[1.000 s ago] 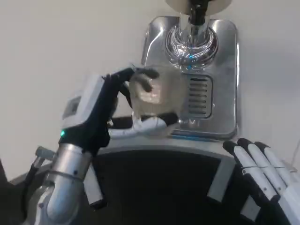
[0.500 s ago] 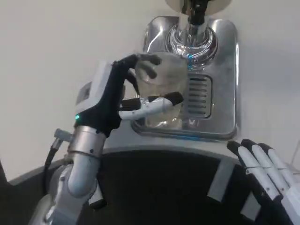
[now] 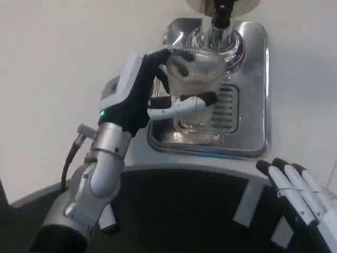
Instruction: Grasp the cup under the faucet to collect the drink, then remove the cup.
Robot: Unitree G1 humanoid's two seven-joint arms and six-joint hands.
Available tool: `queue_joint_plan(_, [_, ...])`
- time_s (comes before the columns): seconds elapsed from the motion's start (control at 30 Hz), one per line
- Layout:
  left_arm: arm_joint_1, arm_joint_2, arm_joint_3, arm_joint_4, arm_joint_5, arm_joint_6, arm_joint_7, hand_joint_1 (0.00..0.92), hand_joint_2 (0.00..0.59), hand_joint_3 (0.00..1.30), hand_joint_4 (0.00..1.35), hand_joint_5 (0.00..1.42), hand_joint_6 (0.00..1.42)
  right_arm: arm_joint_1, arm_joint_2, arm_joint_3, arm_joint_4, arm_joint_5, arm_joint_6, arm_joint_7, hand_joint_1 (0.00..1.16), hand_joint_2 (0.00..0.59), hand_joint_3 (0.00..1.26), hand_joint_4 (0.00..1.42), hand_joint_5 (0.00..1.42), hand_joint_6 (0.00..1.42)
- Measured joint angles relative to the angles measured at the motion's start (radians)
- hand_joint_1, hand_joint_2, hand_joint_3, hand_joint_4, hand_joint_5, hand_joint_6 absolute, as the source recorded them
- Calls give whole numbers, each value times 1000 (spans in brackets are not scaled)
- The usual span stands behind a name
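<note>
The left robot hand (image 3: 138,97) wraps the clear ribbed plastic cup (image 3: 194,79) mid-wall from nine o'clock; it looks light, slippery and crushable. The right robot hand (image 3: 300,195) lies open.

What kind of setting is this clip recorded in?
Probably a drink-dispensing station on a white table: a faucet over a metal drip tray with a slotted grate, where the left hand holds a clear cup.

Left hand (image 3: 138,97) had a white back, black palm, a small green light near the wrist, silver forearm (image 3: 100,171) with a black cable (image 3: 67,164), right hand (image 3: 297,195) showed white-and-black fingers.
</note>
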Motion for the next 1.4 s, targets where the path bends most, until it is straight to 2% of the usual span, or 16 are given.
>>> queue_joint_plan(0.23, [-34, -13, -22, 81, 0, -29, 23, 705, 84, 1156, 1190, 1377, 1424, 30, 3, 0, -12, 2, 0, -3, 751, 389, 53, 0, 0, 102])
queue_joint_plan(0.6, [-75, -45, -50, 153, 4, -31, 79, 712, 87, 1121, 1159, 1377, 1424, 37, 8, 7, -12, 3, 0, -4, 741, 395, 54, 0, 0, 116])
queue_joint_plan(0.7, [-83, -46, -52, 168, 4, -31, 91, 647, 115, 1079, 1136, 1332, 1424, 37, 11, 14, -12, -1, 0, -4, 742, 396, 54, 0, 0, 116])
queue_joint_plan(0.77, [-84, -46, -54, 173, 3, -32, 95, 532, 125, 900, 995, 1218, 1406, 36, 15, 17, -12, -2, 0, -4, 743, 399, 54, 0, 0, 117])
queue_joint_plan(0.8, [-84, -46, -54, 175, 0, -34, 96, 489, 124, 790, 842, 1117, 1286, 36, 17, 18, -12, -2, 1, -4, 742, 410, 54, 0, 0, 118])
queue_joint_plan(0.87, [-84, -46, -54, 178, -2, -39, 96, 381, 116, 556, 564, 921, 1140, 36, 19, 19, -12, -2, 3, -4, 741, 414, 56, 0, 0, 118])
queue_joint_plan(0.93, [-84, -47, -55, 188, -8, -43, 94, 273, 102, 366, 367, 757, 926, 28, 23, 23, -12, -2, 7, -4, 736, 424, 62, 0, 0, 119])
queue_joint_plan(0.97, [-84, -47, -56, 192, -14, -45, 87, 237, 95, 306, 313, 707, 847, 25, 24, 23, -12, -2, 9, -4, 735, 427, 63, 0, 0, 119])
queue_joint_plan(1.07, [-84, -48, -56, 202, -42, -50, 50, 186, 90, 233, 177, 621, 732, 17, 24, 24, -12, -2, 18, -4, 733, 428, 64, 0, 0, 119])
queue_joint_plan(1.17, [-86, -48, -56, 203, -59, -69, 30, 181, 88, 207, 110, 569, 667, 12, 25, 25, -11, -2, 26, -4, 731, 429, 64, 0, 0, 119])
queue_joint_plan(1.27, [-86, -49, -56, 204, -73, -70, 25, 170, 81, 140, 48, 492, 541, 8, 25, 30, -11, -2, 33, -4, 730, 429, 64, 0, 0, 119])
queue_joint_plan(1.4, [-86, -49, -57, 204, -76, -76, 25, 140, 64, 12, 0, 304, 271, -5, 25, 37, -6, -3, 41, -4, 728, 429, 64, 0, 0, 119])
